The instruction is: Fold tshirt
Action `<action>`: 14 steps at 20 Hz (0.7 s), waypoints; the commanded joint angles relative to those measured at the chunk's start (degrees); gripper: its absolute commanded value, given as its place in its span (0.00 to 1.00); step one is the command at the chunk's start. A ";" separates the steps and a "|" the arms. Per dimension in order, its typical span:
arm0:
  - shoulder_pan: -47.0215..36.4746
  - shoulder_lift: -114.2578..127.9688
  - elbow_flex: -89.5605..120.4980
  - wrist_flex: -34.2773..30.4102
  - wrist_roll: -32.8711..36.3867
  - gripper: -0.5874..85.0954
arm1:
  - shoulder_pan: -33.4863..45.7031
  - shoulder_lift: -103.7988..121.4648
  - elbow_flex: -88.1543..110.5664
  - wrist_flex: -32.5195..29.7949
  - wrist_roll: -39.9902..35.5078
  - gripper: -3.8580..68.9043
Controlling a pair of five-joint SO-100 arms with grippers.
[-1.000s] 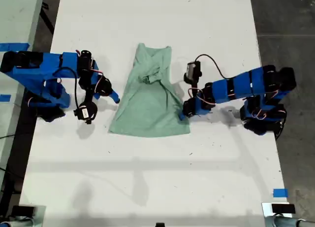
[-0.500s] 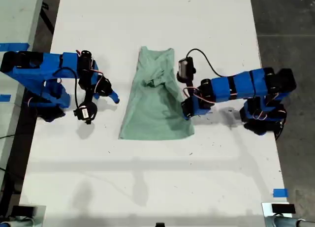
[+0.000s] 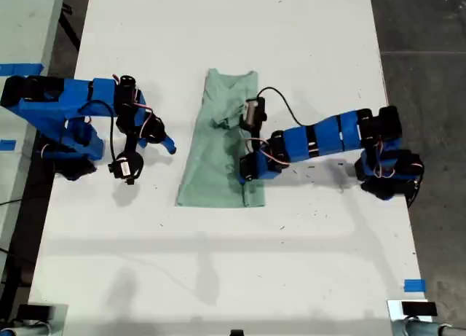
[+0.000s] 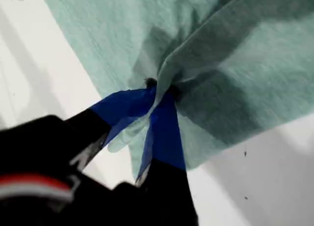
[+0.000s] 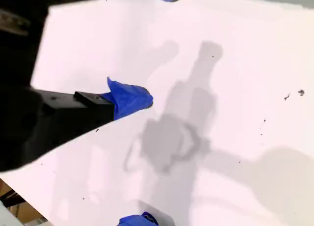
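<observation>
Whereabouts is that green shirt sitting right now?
The mint-green cotton t-shirt lies on the white table near the middle of the exterior view, between the two blue arms. My first hand pinches its fabric at the exterior view's right side.

tshirt [image 3: 218, 161] part hidden under arm, blurred close-up
</observation>
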 commanded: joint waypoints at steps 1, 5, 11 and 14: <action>0.97 0.09 -4.04 0.44 0.26 0.31 | -0.18 -3.52 -5.01 -4.92 1.23 0.39; 0.97 0.00 -4.04 0.35 0.18 0.31 | -0.44 2.64 -7.21 5.19 0.53 0.51; 2.37 -0.44 -9.84 3.08 -0.18 0.28 | -1.32 20.83 -9.40 25.84 -2.02 0.49; 4.57 -2.90 -15.64 4.13 -0.09 0.31 | -0.79 27.77 -2.11 27.86 -1.32 0.50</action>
